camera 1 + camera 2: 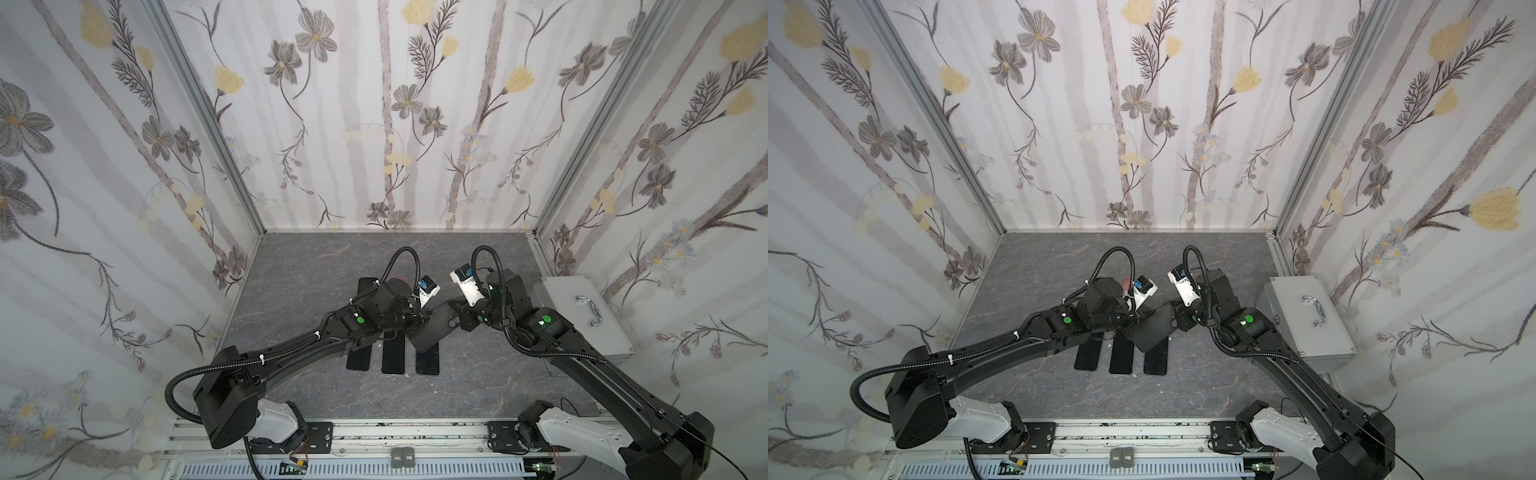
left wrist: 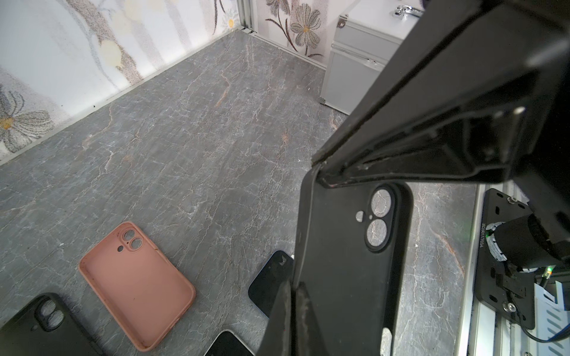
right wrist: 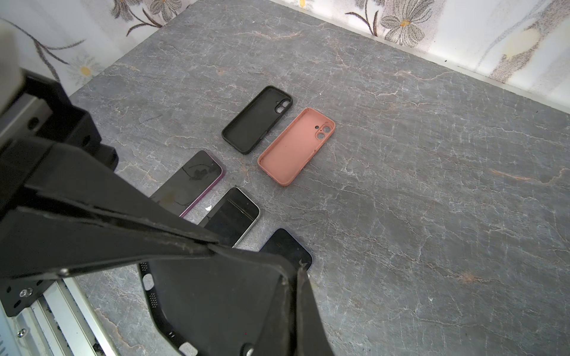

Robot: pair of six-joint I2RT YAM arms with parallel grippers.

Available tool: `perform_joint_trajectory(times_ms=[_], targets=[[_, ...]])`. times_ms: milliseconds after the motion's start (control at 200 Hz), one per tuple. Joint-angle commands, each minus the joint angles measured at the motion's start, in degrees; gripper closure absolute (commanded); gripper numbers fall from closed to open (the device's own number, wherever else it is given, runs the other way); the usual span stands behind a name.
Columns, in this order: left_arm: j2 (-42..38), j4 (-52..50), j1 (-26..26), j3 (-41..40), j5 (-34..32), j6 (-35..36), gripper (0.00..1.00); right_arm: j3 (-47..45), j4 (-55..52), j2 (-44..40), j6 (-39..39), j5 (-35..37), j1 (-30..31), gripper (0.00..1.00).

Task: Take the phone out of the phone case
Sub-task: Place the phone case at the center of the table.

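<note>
The black phone case hung tilted above the grey table, pinched at opposite ends by both grippers: the left gripper clamped one edge, the right gripper the camera-hole end. Beyond it lay a pink case; three phones sat beneath, bare tabletop further out.

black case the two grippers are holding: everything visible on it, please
The black case is a matte, soft-looking phone shell with rounded corners, a raised oval camera cutout with two round holes and a small flash hole; the table shows through them, so it looks empty. Edge cutouts show in the right wrist view. It is held tilted above the table, over the row of phones, pinched by the left gripper and the right gripper.
</note>
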Motion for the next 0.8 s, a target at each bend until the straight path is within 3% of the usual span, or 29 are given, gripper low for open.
perform_joint_trajectory(times_ms=[0, 65, 140, 260, 415, 675, 799], targets=[[1.5, 0.4, 0.0, 0.9, -4.0, -4.3, 1.0, -1.1, 4.8, -1.3, 4.4, 6.0, 0.1, 0.59], [3.3, 1.2, 0.2, 1.3, -5.6, -8.0, 1.0, -2.9, 6.8, -2.4, 7.7, 9.7, -0.4, 0.2], [5.8, 2.2, 0.6, 1.9, -8.0, -14.1, 1.0, -4.3, 7.7, -3.1, 12.3, 12.9, -2.2, 0.04], [10.0, 3.6, 1.9, 3.5, -9.7, -23.0, 1.0, -6.1, 8.2, -3.0, 20.0, 14.8, -6.4, 0.0], [15.7, 5.6, 2.4, 6.9, -13.3, -29.0, 1.0, -8.0, 11.0, -3.2, 26.3, 14.3, -9.4, 0.0], [25.2, 6.6, 4.5, 13.6, -14.2, -36.3, 1.0, -16.6, 25.5, -6.4, 20.7, 6.2, -9.9, 0.0], [29.0, 6.9, 5.8, 16.8, -16.0, -39.0, 1.0, -18.4, 30.0, -4.6, 22.1, 2.4, -10.9, 0.01]])
